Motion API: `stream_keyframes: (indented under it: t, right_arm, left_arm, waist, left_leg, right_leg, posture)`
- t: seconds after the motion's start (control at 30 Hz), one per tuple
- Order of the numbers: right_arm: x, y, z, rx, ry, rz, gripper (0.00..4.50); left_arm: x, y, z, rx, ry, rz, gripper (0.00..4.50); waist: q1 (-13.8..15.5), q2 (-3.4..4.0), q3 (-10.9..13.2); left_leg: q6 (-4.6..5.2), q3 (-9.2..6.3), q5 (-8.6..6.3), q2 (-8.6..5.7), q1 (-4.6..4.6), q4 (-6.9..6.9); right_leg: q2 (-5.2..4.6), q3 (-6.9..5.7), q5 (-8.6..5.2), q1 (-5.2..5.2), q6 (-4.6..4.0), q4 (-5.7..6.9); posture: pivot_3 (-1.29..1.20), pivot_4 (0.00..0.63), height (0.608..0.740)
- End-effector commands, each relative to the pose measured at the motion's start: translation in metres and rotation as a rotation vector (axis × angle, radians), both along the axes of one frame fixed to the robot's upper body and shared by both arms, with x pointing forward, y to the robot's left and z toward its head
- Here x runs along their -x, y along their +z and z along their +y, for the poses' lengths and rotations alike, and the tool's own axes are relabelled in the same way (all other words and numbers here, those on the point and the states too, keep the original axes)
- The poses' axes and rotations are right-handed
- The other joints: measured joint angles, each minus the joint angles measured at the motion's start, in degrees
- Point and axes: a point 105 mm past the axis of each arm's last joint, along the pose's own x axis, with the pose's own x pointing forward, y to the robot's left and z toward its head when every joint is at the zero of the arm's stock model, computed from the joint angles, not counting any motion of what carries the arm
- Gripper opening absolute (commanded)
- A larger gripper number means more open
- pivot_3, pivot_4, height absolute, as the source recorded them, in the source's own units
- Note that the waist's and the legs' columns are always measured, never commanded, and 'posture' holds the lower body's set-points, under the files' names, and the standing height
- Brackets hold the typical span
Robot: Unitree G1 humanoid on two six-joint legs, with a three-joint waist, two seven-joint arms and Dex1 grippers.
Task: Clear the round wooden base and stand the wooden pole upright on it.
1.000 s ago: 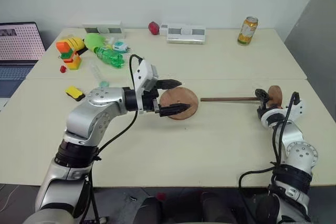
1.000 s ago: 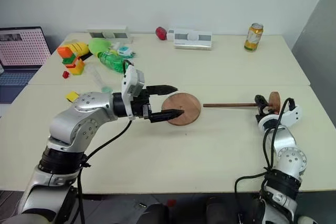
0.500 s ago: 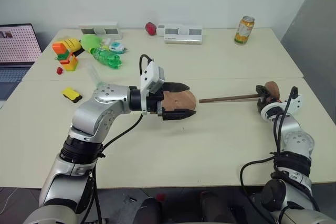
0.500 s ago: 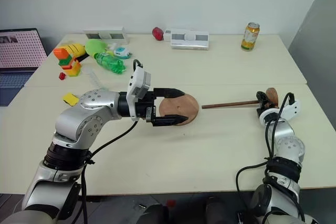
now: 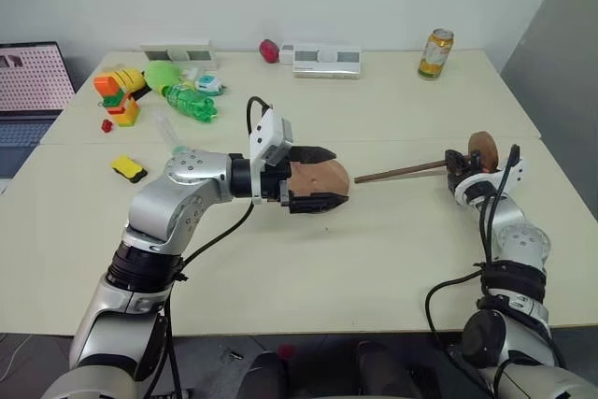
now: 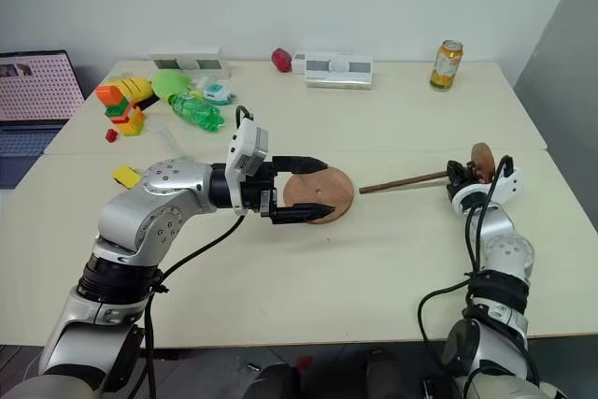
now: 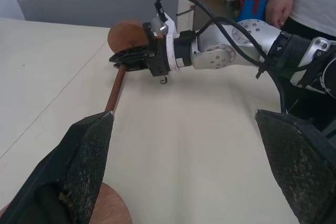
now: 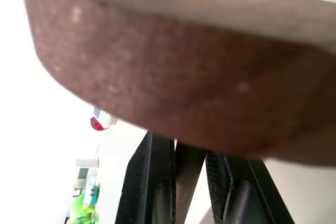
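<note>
Table (image 5: 392, 259): a pale, smooth top, on which wooden parts can be expected to slide easily if nudged.
Round wooden base (image 6: 329, 195): laid flat near the middle of the table, with nothing seen resting on its visible face. It is judged thin, stiff and light; a push from the side would likely shift it, so it is best steadied from above or left alone.
Wooden pole (image 5: 397, 173): stretched between the base and the table's right edge, its far end slightly raised. It is judged rigid and light but end-heavy, because of the disc (image 7: 126, 33) fixed at its right end. A hold on the rod just beside that disc is judged best for tipping it upright.
Left gripper (image 6: 304, 190): spread wide, one finger over the base and one at its near edge; both are well clear above the wood.
Right gripper (image 5: 458, 167): pinched together on the rod just beside the disc.
</note>
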Motion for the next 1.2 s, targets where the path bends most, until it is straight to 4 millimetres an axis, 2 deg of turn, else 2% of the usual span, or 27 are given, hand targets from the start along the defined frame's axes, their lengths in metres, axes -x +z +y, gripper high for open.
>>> stream_keyframes:
  t: [0.03,0.07,0.1,0.13,0.2,0.27,0.37,0.47,0.6,0.73,1.03,1.2]
  right_arm:
    - [0.001,0.026,0.002,0.209,0.024,-0.062,0.39]
    - [0.001,0.04,0.01,0.294,0.054,-0.105,0.39]
    - [0.001,0.064,0.025,0.414,0.102,-0.189,0.39]
    - [0.002,0.08,0.037,0.496,0.136,-0.249,0.39]
    - [0.009,0.129,0.08,0.705,0.245,-0.449,0.39]
    - [0.016,0.164,0.121,0.813,0.325,-0.605,0.39]
    - [0.024,0.184,0.151,0.868,0.379,-0.713,0.39]
    - [0.039,0.2,0.187,0.918,0.467,-0.831,0.39]
    - [0.049,0.201,0.211,0.959,0.534,-0.894,0.39]
    - [0.052,0.19,0.227,0.982,0.616,-0.889,0.39]
    - [0.042,0.166,0.215,1.15,0.661,-0.787,0.39]
    - [0.038,0.158,0.213,1.174,0.661,-0.749,0.39]
  left_arm:
    - [0.001,0.014,0.007,0.031,0.029,-0.054,4.5]
    - [0.001,0.015,0.01,0.038,0.044,-0.062,4.5]
    - [-0.001,0.016,0.015,0.054,0.083,-0.072,4.5]
    - [-0.001,0.017,0.018,0.065,0.112,-0.079,4.5]
    - [0.009,0.004,0.027,0.078,0.18,-0.09,4.5]
    - [0.025,-0.015,0.037,0.108,0.28,-0.082,4.5]
    - [0.04,-0.031,0.046,0.112,0.373,-0.093,4.5]
    - [0.049,-0.052,0.064,0.106,0.534,-0.089,4.5]
    - [0.058,-0.07,0.081,0.093,0.68,-0.101,4.5]
    - [0.063,-0.078,0.083,0.104,0.731,-0.101,4.5]
    - [0.059,-0.074,0.078,0.145,0.725,-0.088,4.5]
    - [0.056,-0.073,0.074,0.149,0.707,-0.085,4.5]
  waist:
    - [0.0,0.03,0.02]
    - [0.01,0.06,0.04]
    - [0.01,0.09,0.06]
    - [0.0,0.11,0.07]
    - [-0.35,0.24,0.13]
    - [-1.01,0.31,0.14]
    - [-1.31,0.25,0.17]
    - [0.04,0.14,0.15]
    - [1.69,0.17,0.17]
    - [2.69,0.17,0.16]
    - [2.6,0.18,0.17]
    - [1.98,0.18,0.17]
  left_leg:
    - [0.0,0.0,0.0,-0.01,0.0,0.0]
    - [0.0,0.02,0.0,-0.02,-0.01,0.0]
    - [0.0,0.02,0.0,-0.02,-0.01,0.0]
    - [0.0,0.01,0.0,-0.03,-0.01,0.01]
    - [0.0,0.0,0.0,-0.02,-0.01,0.0]
    - [0.0,0.06,0.0,0.0,0.01,-0.06]
    - [-0.04,0.04,0.02,0.11,0.02,-0.12]
    - [0.09,-0.31,-0.05,0.19,-0.36,0.06]
    - [0.08,-0.3,-0.05,-0.01,-0.4,0.07]
    - [0.08,-0.34,-0.05,-0.08,-0.53,0.09]
    - [0.09,-0.32,-0.05,-0.09,-0.5,0.05]
    - [0.09,-0.32,-0.05,-0.07,-0.49,0.04]
  right_leg:
    - [-0.01,0.0,0.0,0.0,0.0,0.0]
    - [-0.03,0.02,0.0,-0.01,0.0,0.0]
    - [-0.03,0.03,0.0,-0.01,0.0,0.0]
    - [-0.03,0.03,0.0,-0.02,0.0,0.01]
    - [-0.03,0.02,0.0,-0.04,0.0,0.01]
    - [0.0,0.22,0.0,-0.17,0.01,0.01]
    - [0.12,0.45,0.0,-0.27,0.0,0.0]
    - [0.12,-0.18,0.01,-0.29,-0.02,-0.04]
    - [-0.25,-0.14,0.01,-0.26,-0.01,-0.09]
    - [-0.29,-0.27,0.01,-0.28,0.0,-0.18]
    - [-0.19,-0.29,0.01,-0.31,-0.01,-0.15]
    - [-0.16,-0.29,0.01,-0.31,-0.01,-0.11]
  posture:
    - [0.0,0.15,0.74]
    - [0.0,0.15,0.74]
    - [0.0,0.15,0.74]
    - [0.0,0.15,0.74]
    - [0.0,0.15,0.74]
    - [0.0,0.15,0.74]
    - [0.0,0.15,0.74]
    - [0.0,0.15,0.74]
    - [0.0,0.15,0.74]
    - [0.0,0.15,0.74]
    - [0.0,0.15,0.74]
    - [0.0,0.15,0.74]
